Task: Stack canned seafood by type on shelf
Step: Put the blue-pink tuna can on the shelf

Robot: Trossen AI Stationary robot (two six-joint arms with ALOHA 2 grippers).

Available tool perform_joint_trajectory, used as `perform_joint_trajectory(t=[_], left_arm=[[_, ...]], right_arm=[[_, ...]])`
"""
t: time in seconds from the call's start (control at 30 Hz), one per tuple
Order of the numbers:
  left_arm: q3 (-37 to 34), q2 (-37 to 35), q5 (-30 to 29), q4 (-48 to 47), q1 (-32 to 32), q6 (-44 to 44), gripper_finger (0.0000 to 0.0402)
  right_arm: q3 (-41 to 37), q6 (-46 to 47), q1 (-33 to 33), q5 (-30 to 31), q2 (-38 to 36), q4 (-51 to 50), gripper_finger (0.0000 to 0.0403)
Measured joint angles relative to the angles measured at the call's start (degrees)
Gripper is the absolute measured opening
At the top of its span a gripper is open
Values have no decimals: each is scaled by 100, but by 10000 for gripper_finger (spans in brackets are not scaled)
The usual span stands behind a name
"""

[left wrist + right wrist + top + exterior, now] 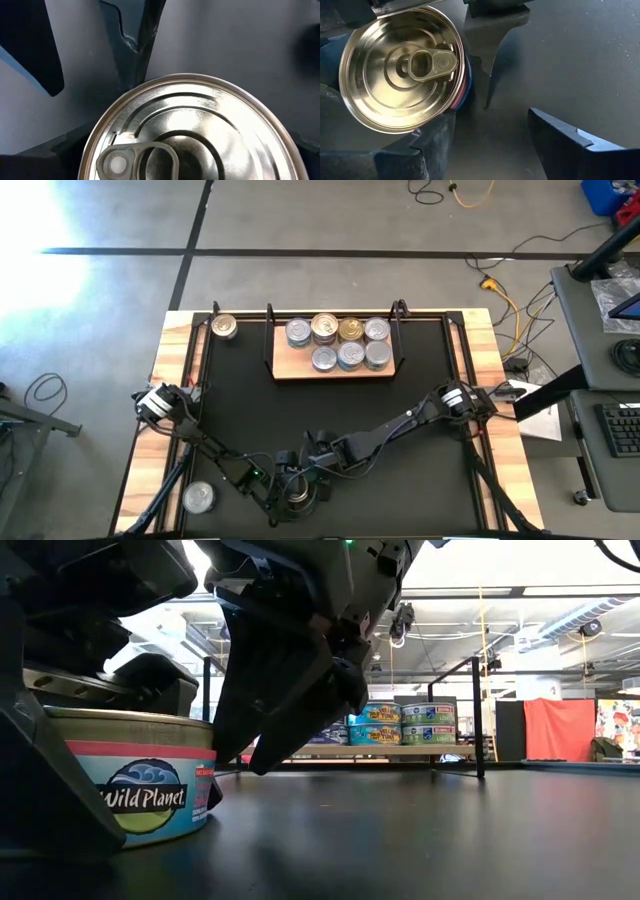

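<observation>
A short round can (140, 785) with a teal "Wild Planet" label and a pull-tab lid (400, 67) rests on its base on the black table, near the middle of the near edge (298, 492). My left gripper (292, 498) is open, a finger on either side of this can. My right gripper (492, 145) is open and hangs just above the table beside the can, on the side toward the shelf, nothing between its fingers. The shelf (335, 368), a light-wood board at the far middle, carries several cans (338, 330). My left gripper straddles the can from above at a slant. Its near finger (40, 790) stands in front of the can's side wall. I cannot tell whether either finger touches the can.
A gold-lidded can (222, 327) stands at the far left corner. A silver-lidded can (199, 497) stands near the near left edge. Black wire posts (477, 715) rise at the shelf's ends. Bare black tabletop lies between the grippers and the shelf.
</observation>
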Motion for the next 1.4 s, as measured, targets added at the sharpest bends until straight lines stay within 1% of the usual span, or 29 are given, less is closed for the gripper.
perform_joint_trajectory(t=[0.3, 0.4, 0.47, 0.57, 0.67, 0.77, 0.87, 0.93, 1.03, 1.07, 1.1, 1.13, 1.17, 1.23, 1.3, 1.4], left_arm=[[0, 0, -60, -54, -20, -66, 399], [-1, -38, -58, -185, -22, -127, 389], [6, -118, -73, -456, -16, -191, 378], [43, -352, -83, -1081, 5, -150, 367], [23, -762, 142, -1739, 123, 101, 368], [18, -1336, 285, -2409, 392, 355, 376], [42, -2008, 388, -3171, 868, 930, 378], [39, -2398, 646, -3551, 1273, 1341, 373], [41, -2972, 1079, -3802, 2010, 2010, 370], [44, -3112, 1188, -3855, 2288, 2253, 370], [44, -3252, 1287, -3890, 2569, 2482, 372], [44, -3351, 1436, -3900, 2838, 2693, 374], [60, -3440, 1626, -3911, 3121, 2882, 377], [206, -3562, 2001, -3984, 3642, 3253, 378], [419, -3591, 2185, -4073, 4018, 3653, 376], [793, -3499, 2315, -4255, 4471, 4256, 370]], right_arm=[[3, 8, 0, 13, 2, 3, 253], [9, 158, 0, -39, -26, -72, 253], [9, 280, 0, -146, -132, -158, 249], [9, 239, -16, -124, -443, -293, 239], [17, 167, -133, 36, -840, -552, 229], [14, 143, -259, 328, -1240, -855, 223], [13, 102, -367, 760, -1694, -918, 217], [13, -65, -414, 1266, -1944, -828, 212], [13, -505, -452, 2370, -2119, -592, 199], [13, -608, -505, 2610, -2137, -515, 193], [13, -693, -572, 2688, -2179, -463, 186], [13, -719, -655, 2625, -2204, -482, 178], [13, -734, -787, 2420, -2216, -500, 169], [5, -850, -1067, 1820, -2262, -510, 149], [-4, -1003, -1365, 1312, -2318, -607, 124], [-8, -1301, -1832, 840, -2504, -682, 79]])
